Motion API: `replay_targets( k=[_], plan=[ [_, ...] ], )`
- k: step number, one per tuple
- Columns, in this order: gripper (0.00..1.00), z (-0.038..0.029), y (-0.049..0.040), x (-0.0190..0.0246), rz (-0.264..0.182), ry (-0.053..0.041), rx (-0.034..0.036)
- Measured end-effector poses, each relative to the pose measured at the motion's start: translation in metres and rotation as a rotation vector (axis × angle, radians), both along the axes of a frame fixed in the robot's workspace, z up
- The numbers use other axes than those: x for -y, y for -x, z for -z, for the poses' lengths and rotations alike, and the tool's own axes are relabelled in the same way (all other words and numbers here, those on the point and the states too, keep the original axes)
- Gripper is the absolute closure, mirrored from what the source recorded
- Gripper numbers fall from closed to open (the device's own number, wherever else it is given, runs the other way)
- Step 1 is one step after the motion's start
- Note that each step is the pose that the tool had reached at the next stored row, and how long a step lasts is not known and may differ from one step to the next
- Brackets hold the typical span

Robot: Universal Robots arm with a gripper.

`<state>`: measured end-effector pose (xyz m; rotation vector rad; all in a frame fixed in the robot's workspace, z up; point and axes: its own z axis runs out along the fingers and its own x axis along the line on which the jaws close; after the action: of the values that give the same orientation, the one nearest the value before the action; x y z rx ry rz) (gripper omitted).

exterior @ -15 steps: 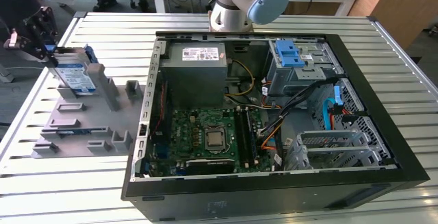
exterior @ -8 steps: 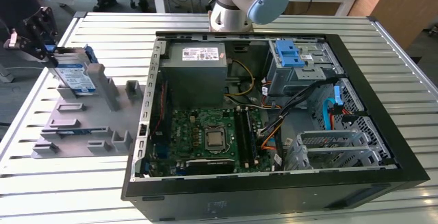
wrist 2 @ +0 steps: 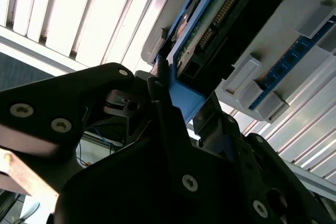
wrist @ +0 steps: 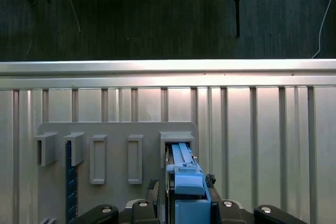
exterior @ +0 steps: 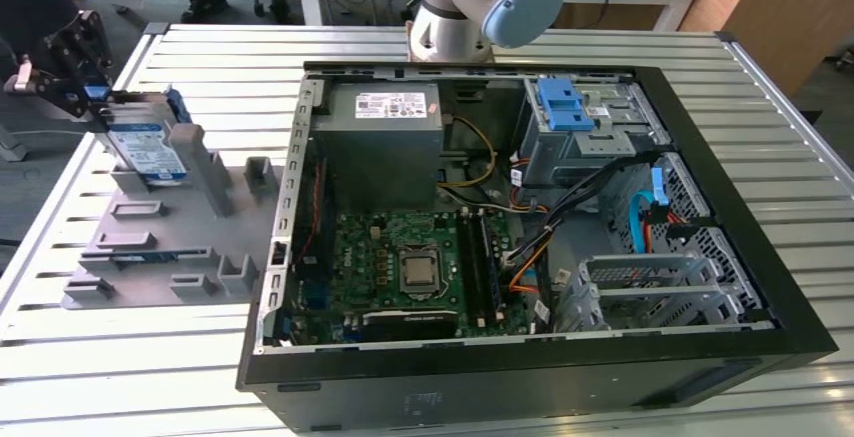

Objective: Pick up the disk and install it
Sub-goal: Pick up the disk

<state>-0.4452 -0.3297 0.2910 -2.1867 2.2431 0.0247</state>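
Exterior view showed the gripper [exterior: 96, 97] opening at the blue frame at the end of the disk [exterior: 147, 137]. The disk stood on edge in a grey holder [exterior: 200, 227], just beside the open computer case [exterior: 467, 397], on the exterior view's left. Its white-and-blue label [exterior: 139, 154] carried print too small to read.

End effector [exterior: 91, 97] releases disk [exterior: 144, 149] standing in grey fixture [exterior: 187, 227]

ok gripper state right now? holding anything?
The gripper: partly open and opening, letting go of the disk's blue bracket edge; the disk stands in the grey fixture.
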Motion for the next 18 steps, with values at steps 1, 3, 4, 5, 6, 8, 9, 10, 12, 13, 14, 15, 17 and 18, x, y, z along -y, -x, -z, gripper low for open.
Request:
replay_targets(
  k=[1,3,4,5,6,8,9,10,12,13,14,15,17,18],
  plan=[
    [0.56,0.0000,0.0000,0.0000,0.000,-0.0001,0.0002],
    [0.56,-0.0001,0.0000,0.0000,0.000,-0.0001,0.0002],
    [0.56,-0.0003,0.0000,-0.0003,0.000,0.0000,0.0000],
    [0.56,0.0000,0.0000,-0.0010,0.000,0.0001,-0.0002],
    [0.56,0.0000,0.0000,-0.0010,0.000,0.0001,-0.0002],
    [0.56,0.0001,0.0000,-0.0010,0.000,0.0001,-0.0002],
    [0.56,0.0002,0.0000,-0.0010,0.000,0.0000,-0.0001],
    [0.56,0.0002,0.0000,-0.0010,0.000,0.0000,-0.0001],
    [0.56,0.0002,0.0000,-0.0010,0.000,0.0001,-0.0002],
    [0.56,0.0002,0.0000,-0.0010,0.000,0.0000,-0.0001],
    [0.56,0.0002,0.0000,-0.0010,0.000,0.0000,-0.0001],
    [0.55,0.0002,0.0000,-0.0010,0.000,0.0000,-0.0001],
    [0.48,0.0002,0.0000,-0.0010,0.000,0.0001,-0.0001],
    [0.48,0.0002,0.0000,-0.0010,0.000,0.0000,-0.0001]
  ],
)
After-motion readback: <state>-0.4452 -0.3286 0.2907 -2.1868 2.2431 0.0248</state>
